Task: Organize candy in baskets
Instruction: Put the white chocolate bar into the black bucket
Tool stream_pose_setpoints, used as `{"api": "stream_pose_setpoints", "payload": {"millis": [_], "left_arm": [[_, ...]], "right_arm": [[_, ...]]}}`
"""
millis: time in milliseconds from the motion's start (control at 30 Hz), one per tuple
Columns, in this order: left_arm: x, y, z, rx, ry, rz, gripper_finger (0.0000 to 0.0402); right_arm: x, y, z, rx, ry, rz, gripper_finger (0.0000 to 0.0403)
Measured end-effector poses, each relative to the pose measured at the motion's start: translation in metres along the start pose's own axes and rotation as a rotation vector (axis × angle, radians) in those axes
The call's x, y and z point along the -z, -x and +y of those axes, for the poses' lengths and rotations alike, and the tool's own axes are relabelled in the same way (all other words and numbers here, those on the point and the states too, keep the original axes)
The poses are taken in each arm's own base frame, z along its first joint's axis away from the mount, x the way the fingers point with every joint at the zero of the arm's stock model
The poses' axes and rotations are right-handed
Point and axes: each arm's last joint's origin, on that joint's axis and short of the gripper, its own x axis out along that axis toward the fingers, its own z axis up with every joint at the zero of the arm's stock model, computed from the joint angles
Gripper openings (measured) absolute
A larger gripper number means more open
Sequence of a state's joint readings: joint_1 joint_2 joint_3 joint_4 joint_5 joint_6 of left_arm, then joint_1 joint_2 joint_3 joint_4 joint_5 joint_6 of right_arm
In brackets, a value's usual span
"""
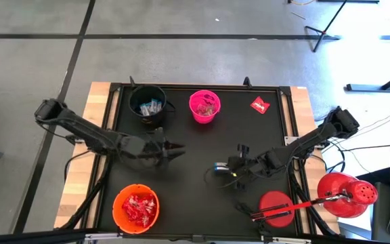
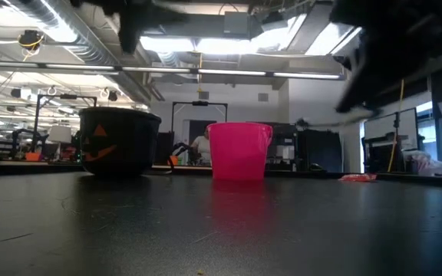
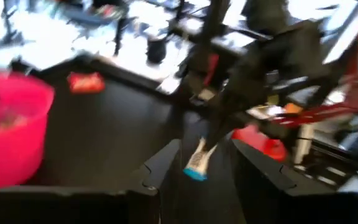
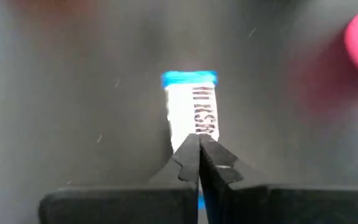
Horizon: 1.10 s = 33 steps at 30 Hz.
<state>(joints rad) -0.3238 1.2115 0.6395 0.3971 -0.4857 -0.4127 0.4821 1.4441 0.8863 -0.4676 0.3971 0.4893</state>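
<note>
On the left, the left gripper (image 1: 175,146) is seen in the high view above the middle of the black surface (image 1: 202,203), its fingers (image 3: 160,167) parted and nothing held between them. Behind it the black bucket (image 1: 147,104) is shown holding blue-and-white bars, and the orange bucket (image 1: 135,207) near the front edge is filled with red packets. The pink bucket (image 1: 204,106) stands just right of the black one.

Further right, the right gripper (image 4: 199,144) is clenched on one end of a blue-and-white candy bar (image 4: 191,107). In the right wrist view the bar's long axis is seen running straight out from the fingertips, its blue-edged end pointing away from the gripper. In the left wrist view the same bar (image 3: 197,163) is shown hanging tilted, blue end lowest. A single red packet (image 1: 260,105) lies alone at the far right corner; in the low view it (image 2: 357,177) is seen flat on the surface.
</note>
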Motion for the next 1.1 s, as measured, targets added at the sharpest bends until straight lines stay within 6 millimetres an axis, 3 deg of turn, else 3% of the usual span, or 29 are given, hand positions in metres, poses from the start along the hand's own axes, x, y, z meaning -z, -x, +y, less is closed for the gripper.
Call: {"api": "stream_pose_setpoints", "payload": {"millis": [333, 600, 933, 1100], "left_arm": [[0.032, -0.035, 0.014, -0.059, 0.155, 0.094, 0.0129], [0.039, -0.044, 0.015, 0.002, 0.174, 0.111, 0.0129], [0.037, -0.044, 0.013, 0.021, 0.166, 0.093, 0.0129], [0.038, -0.044, 0.013, 0.023, 0.163, 0.099, 0.0129]], "right_arm": [[-0.015, 0.002, -0.007, 0.040, 0.012, -0.045, 0.0000], [-0.015, -0.004, -0.010, 0.002, -0.016, -0.007, 0.0026], [-0.008, -0.057, -0.028, 0.084, -0.096, 0.161, 0.0162], [-0.003, -0.088, -0.043, 0.100, -0.146, 0.251, 0.0201]]}}
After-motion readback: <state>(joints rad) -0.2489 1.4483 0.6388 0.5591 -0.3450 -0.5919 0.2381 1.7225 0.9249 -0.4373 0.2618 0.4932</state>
